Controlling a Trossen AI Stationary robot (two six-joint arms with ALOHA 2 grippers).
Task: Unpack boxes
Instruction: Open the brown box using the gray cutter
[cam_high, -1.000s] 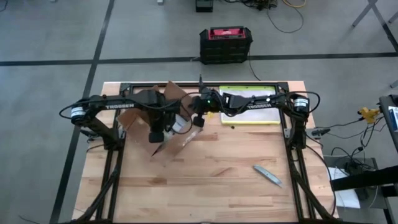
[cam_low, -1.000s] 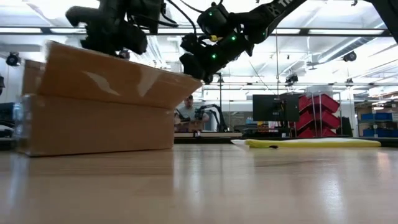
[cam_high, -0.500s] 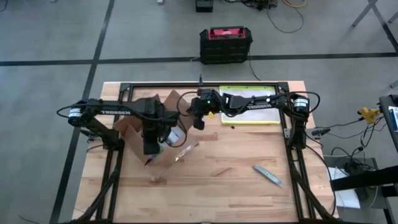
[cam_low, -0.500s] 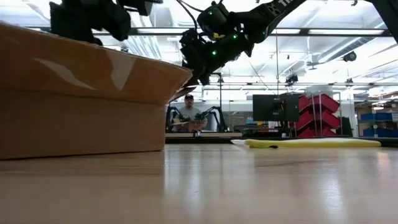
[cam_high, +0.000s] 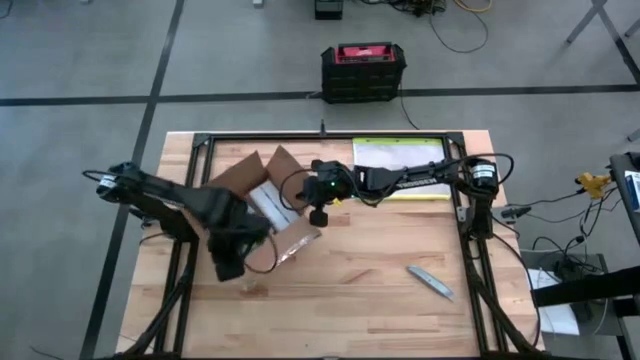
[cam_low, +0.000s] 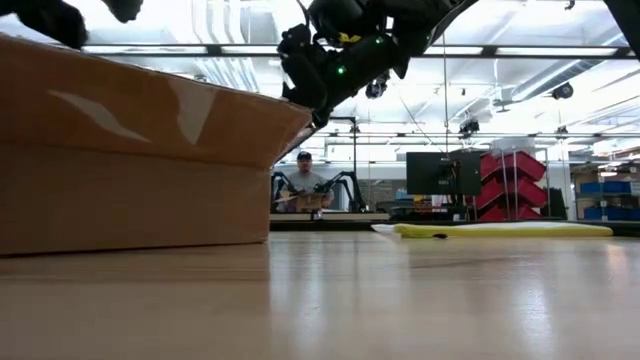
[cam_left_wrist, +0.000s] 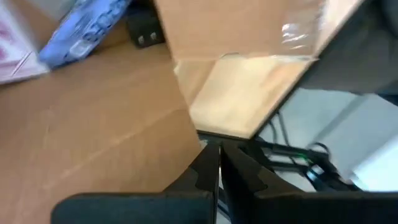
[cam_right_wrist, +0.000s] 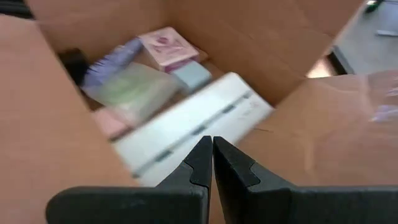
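Note:
The brown cardboard carton (cam_high: 262, 208) stands open on the table's left half, flaps spread, with shiny tape on its near flap (cam_low: 180, 100). Inside lie a long white box (cam_right_wrist: 193, 127), a pink card and a blue packet. My left gripper (cam_high: 230, 262) is shut at the carton's near-left corner, its fingertips (cam_left_wrist: 214, 152) beside a flap's edge (cam_left_wrist: 186, 99). My right gripper (cam_high: 320, 205) hovers shut above the carton's open top (cam_right_wrist: 211, 146) and touches nothing. My left gripper has its shut fingertips right at the edge of the carton's near-left flap (cam_left_wrist: 198, 132), coming from above at a slant. I cannot tell whether they touch the cardboard.
A clear pouch with a yellow-green edge (cam_high: 400, 160) lies at the table's far right. A grey utility knife (cam_high: 430, 283) rests near the right near corner. A black-and-red case (cam_high: 362, 70) stands on the floor beyond. A person (cam_low: 303, 180) sits far behind the table.
My left gripper has travelled from over the carton's middle toward the table's near edge and a little left, staying shut. The carton has slid toward the near edge with it, and its flaps have spread wider.

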